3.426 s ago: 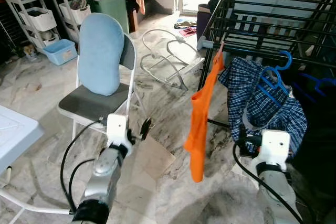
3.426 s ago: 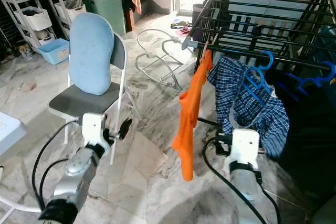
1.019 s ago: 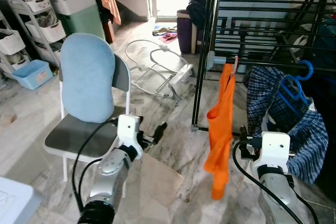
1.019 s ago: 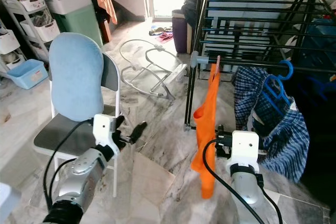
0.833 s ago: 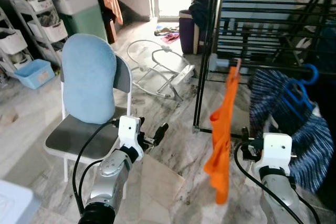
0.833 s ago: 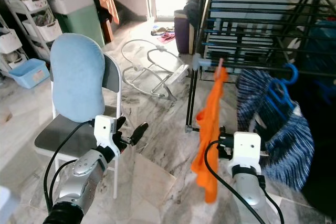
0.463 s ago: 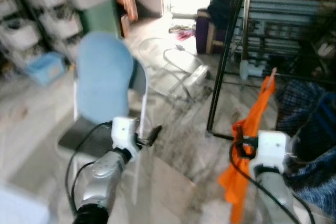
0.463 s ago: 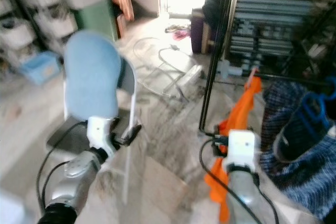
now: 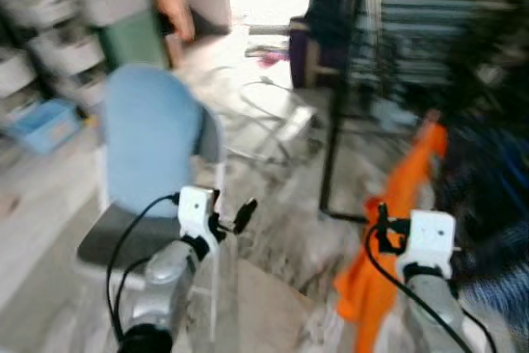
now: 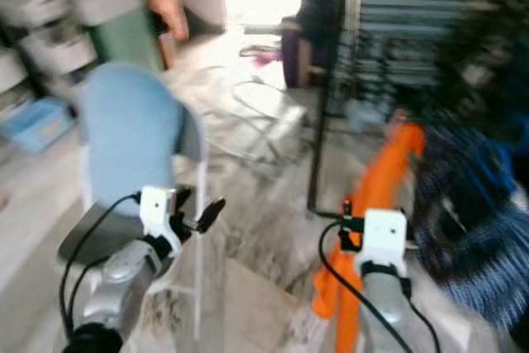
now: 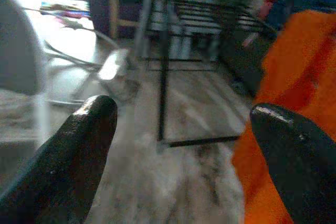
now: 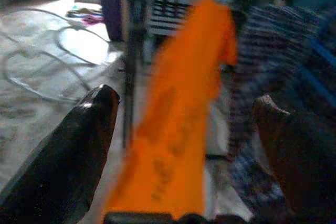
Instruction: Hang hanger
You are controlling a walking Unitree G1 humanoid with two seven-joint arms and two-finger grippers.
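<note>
Hanging from the black drying rack [image 9: 388,47] is a long orange cloth [image 9: 397,229], and it is seen just in front of the right arm. Both head views are blurred, so small things are hard to make out. The right gripper [image 12: 184,150] is held up near the orange cloth, and its 2 black fingers [image 12: 63,156] are spread wide apart with nothing between them. In the right wrist view the orange cloth [image 12: 184,124] is seen straight ahead between the fingers, and a blue checked cloth [image 12: 273,77] is seen beside it. A blue shape on that checked cloth may be a blue hanger [image 12: 315,85], but it is too blurred to be sure. In the head views the checked cloth [image 10: 467,212] is seen on the rack, to the right of the orange cloth.

The left gripper [image 9: 235,217] is held out over the marble floor [image 9: 281,221], just beside a folding chair [image 9: 132,237]. Its 2 fingers [image 11: 73,150] are also spread wide and nothing is held. A light blue cushion [image 9: 149,150] is propped upright against the back of the chair. White wire frames [image 9: 273,113] are lying on the floor farther away, between the chair and the rack. A blue tub [image 9: 41,126] and white shelves [image 9: 50,51] are seen on the far left, next to a green cabinet [image 9: 132,39].
</note>
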